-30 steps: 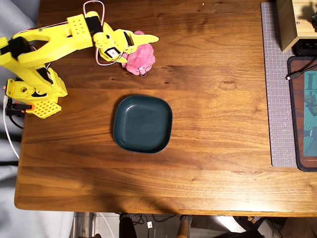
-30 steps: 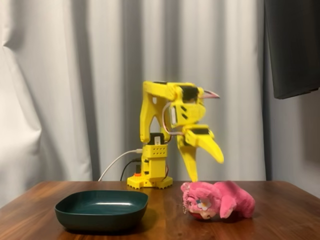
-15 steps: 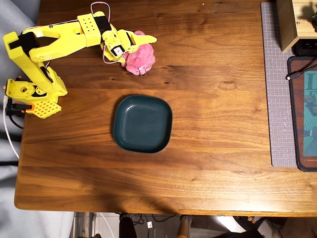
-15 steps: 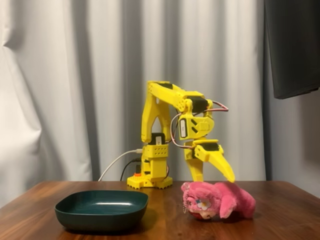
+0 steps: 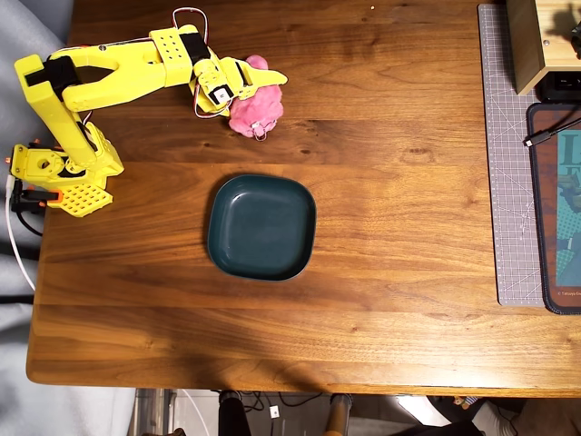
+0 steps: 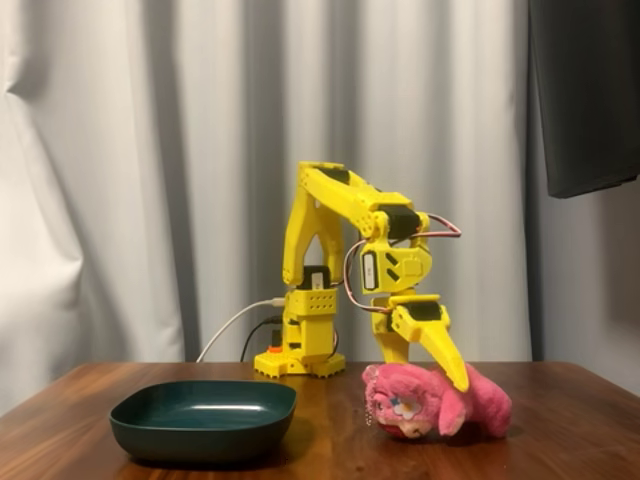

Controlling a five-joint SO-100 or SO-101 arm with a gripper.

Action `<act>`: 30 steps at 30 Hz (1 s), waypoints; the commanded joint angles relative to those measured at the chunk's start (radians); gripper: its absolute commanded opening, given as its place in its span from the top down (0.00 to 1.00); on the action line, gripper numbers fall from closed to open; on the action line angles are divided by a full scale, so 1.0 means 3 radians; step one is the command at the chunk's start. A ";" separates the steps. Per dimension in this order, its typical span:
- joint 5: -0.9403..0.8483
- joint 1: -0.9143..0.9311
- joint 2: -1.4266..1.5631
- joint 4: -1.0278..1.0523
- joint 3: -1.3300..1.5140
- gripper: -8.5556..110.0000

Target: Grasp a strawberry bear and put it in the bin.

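Note:
The strawberry bear (image 5: 258, 113) is a fluffy pink plush lying on the wooden table near its far left edge in the overhead view. In the fixed view the bear (image 6: 482, 400) lies on its side, right of the bin. My yellow gripper (image 5: 261, 89) is open and lowered over the bear. One finger (image 6: 445, 358) slants down across the plush's top; the other stands behind its head. The gripper (image 6: 428, 376) straddles the toy without closing on it. The bin (image 5: 212, 229), a dark teal rounded-square dish, is empty at the table's middle, with its wall (image 6: 200, 428) at the left in the fixed view.
The arm's yellow base (image 5: 65, 173) sits at the table's left edge, with a white cable (image 5: 16, 238) beside it. A grey cutting mat (image 5: 508, 154), a wooden box (image 5: 537, 41) and a dark pad (image 5: 556, 213) line the right edge. White curtains hang behind.
The gripper has come down from above the bear until its fingers straddle the plush. The arm has stretched forward. Bear and bin have stayed where they were.

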 commanded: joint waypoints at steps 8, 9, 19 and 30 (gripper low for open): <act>0.0036 -0.0036 0.0041 0.0000 -0.0102 0.82; 0.0036 -0.0036 0.0041 0.0000 -0.0102 0.85; 0.0036 -0.0036 0.0041 0.0000 -0.0102 0.93; 0.0107 -0.0522 -0.0256 0.1805 -0.2879 0.93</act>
